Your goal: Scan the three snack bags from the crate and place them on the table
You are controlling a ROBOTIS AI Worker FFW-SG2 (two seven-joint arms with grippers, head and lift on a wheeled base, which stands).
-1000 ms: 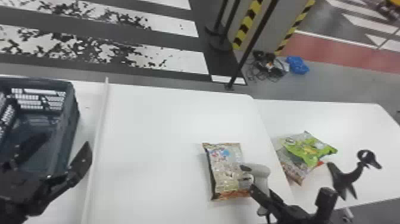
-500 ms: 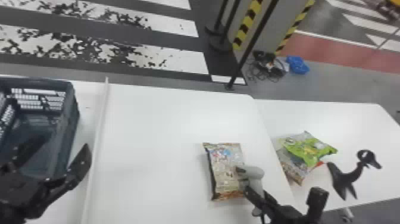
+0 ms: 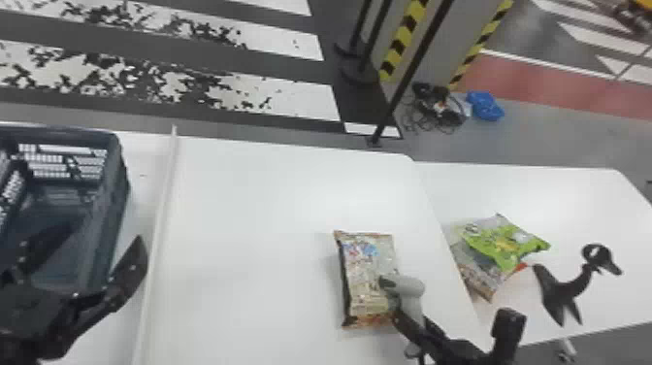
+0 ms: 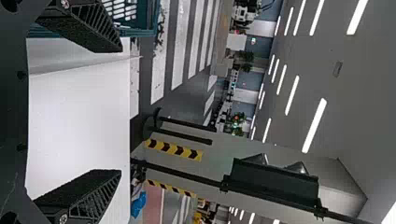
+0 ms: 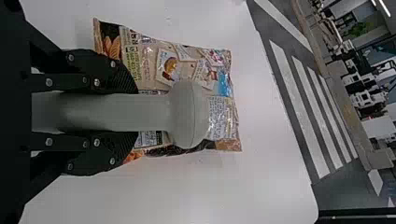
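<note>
In the head view my right gripper [image 3: 405, 318] is at the lower right, holding a grey handheld scanner [image 3: 410, 287] whose head is over the right part of a snack bag [image 3: 367, 276] lying flat on the white table [image 3: 252, 218]. The right wrist view has my right gripper [image 5: 126, 112] shut on the handle of the scanner [image 5: 187, 114], with the bag [image 5: 149, 60] behind it. A green snack bag [image 3: 504, 240] rests on another bag [image 3: 478, 276] at the right. My left gripper [image 3: 82, 262] stands open by the crate [image 3: 123, 194]; in its wrist view the left gripper [image 4: 119, 109] has nothing between its fingers.
A raised white strip [image 3: 162, 213] runs along the table beside the crate. A black stand [image 3: 565, 291] with a curved neck is at the right, near the green bag. Black posts [image 3: 412, 73] rise beyond the table's far edge.
The right gripper has shifted slightly to the left with the scanner, bringing its head further over the bag. The left arm and the other bags look unmoved, but the bag under the scanner has turned slightly.
</note>
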